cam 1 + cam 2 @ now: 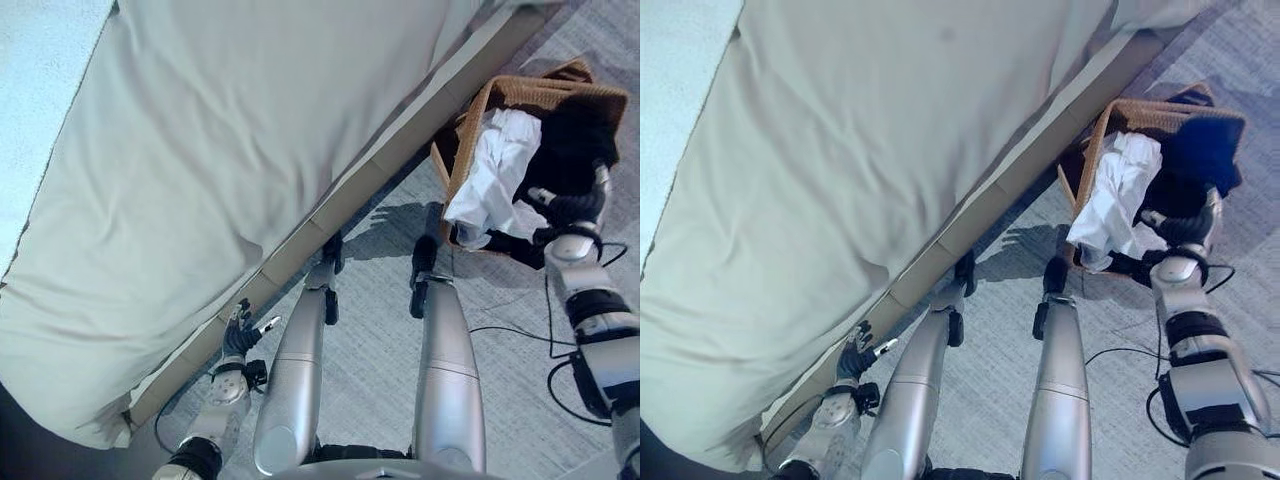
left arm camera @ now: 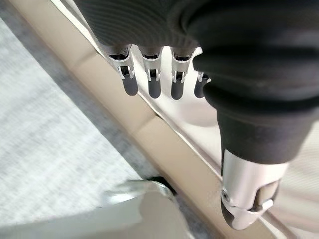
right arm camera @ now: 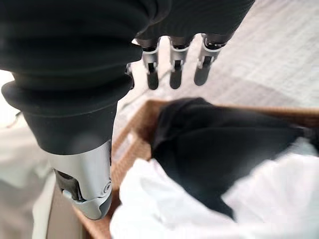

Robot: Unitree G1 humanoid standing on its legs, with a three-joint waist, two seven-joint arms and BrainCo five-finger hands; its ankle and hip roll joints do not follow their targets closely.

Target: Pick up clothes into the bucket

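Already the basket [image 1: 560,95] holds both garments: a white cloth [image 1: 495,170] spilling over its near rim and a black cloth [image 1: 575,135] heaped behind it, so the task looks close to done. It stands on the floor [image 1: 380,340] just beside the bed [image 1: 200,150], probably so that clothes taken from the bed need only a short carry. Hovering above the basket, the right robot hand [image 3: 172,69] is empty, its fingers straight and relaxed, the black cloth just under the fingertips and the white one nearer the wrist. Well apart from the clothes, the left robot hand [image 2: 149,74] hangs open by the bed's edge, holding nothing.
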